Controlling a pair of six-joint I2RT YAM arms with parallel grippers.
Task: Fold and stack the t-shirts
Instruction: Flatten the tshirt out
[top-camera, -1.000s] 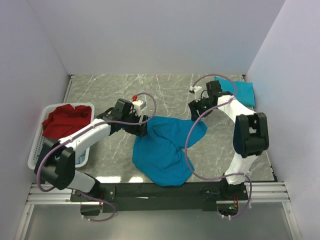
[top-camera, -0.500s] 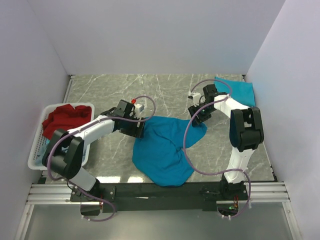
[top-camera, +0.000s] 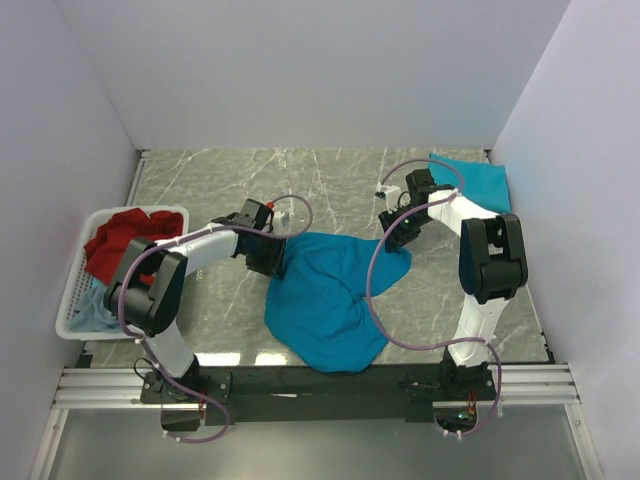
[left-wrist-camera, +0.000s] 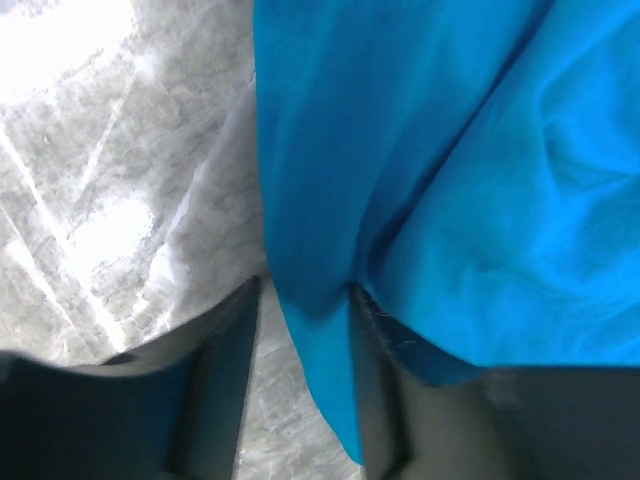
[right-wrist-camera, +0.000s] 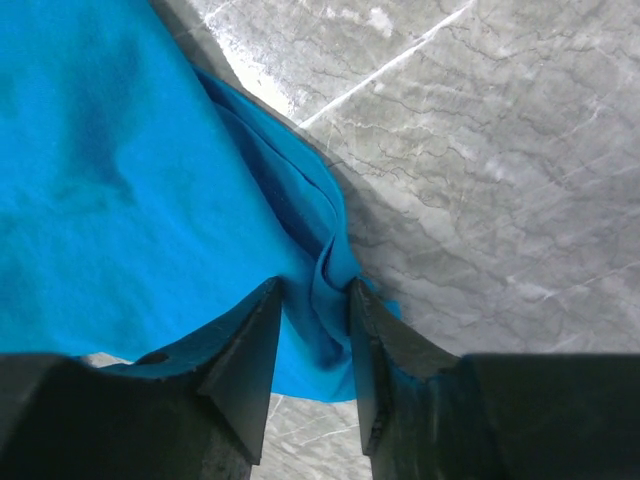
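One teal shirt (top-camera: 330, 300) lies loose and unfolded on the middle of the table (top-camera: 220, 185), its near end reaching the table's front edge. Both claws sit on its far side, one at each upper corner.

Left claw (top-camera: 274, 262): at the shirt's left corner, low over the marble, closing on a fold of the edge. In the left wrist view a strip of teal cloth runs down between the two dark fingers (left-wrist-camera: 222, 400) and fills part of the gap. Bare marble shows to the left of it.

Right claw (top-camera: 398, 238): at the shirt's right corner, closing on a bunched ridge of cloth. In the right wrist view the ridge rises into the narrow gap between the fingers (right-wrist-camera: 250, 370), with creases running out from it. Bare marble lies to the right.

Shirt's look: plain bright teal, no pattern, soft and matte. It is wide across the far side between the claws and narrows to a rounded lobe near the front. A deep crease runs down the middle, with shallow wrinkles around it.

Folded shirt (top-camera: 478, 182): same teal, lying flat at the far right corner of the table, apart from the loose one and beyond the right claw.

Basket (top-camera: 72, 290): white, slatted, at the table's left edge. Red shirt (top-camera: 125, 240) is heaped in its far end, pale grey-blue cloth (top-camera: 95, 312) in its near end.
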